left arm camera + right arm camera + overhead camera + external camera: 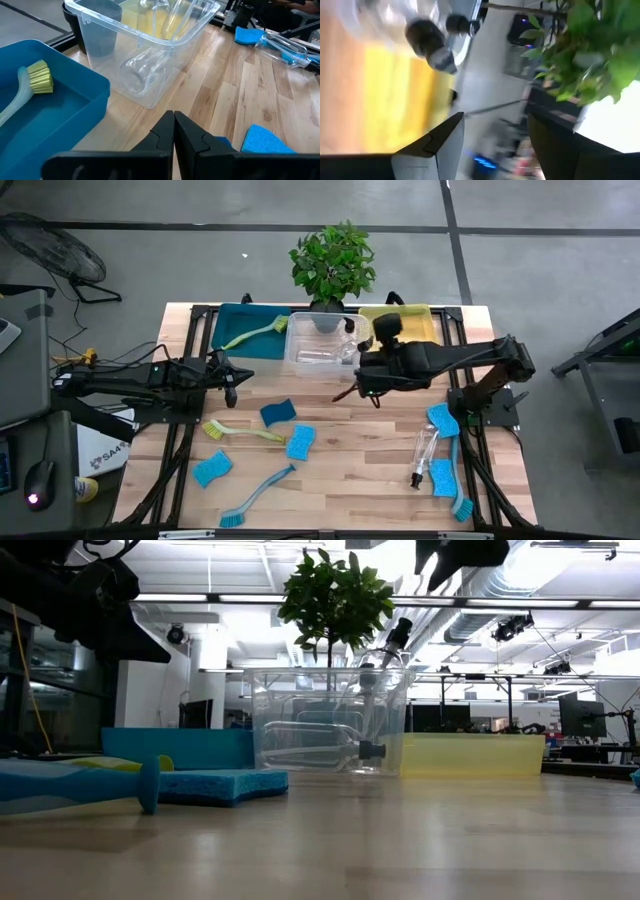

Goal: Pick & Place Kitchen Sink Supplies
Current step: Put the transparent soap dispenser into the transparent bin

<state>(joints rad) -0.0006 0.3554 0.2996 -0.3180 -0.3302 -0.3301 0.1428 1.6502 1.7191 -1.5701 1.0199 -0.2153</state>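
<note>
A: The right gripper (pixel 362 376), how does it stand?
B: Its fingers are apart and hold nothing. The arm reaches across from the right side, with the gripper at the near right corner of the clear bin (pixel 322 343).
A: And the bottles?
B: Three bottles (pixel 345 730) are inside that bin; one leans on its wall.
A: The left gripper (pixel 231 376)?
B: Fingers together, waiting beside the teal bin (pixel 232 328).

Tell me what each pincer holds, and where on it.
Nothing. The left pincer is shut on air over the table; the right pincer is open, empty, by the clear plastic bin.
</note>
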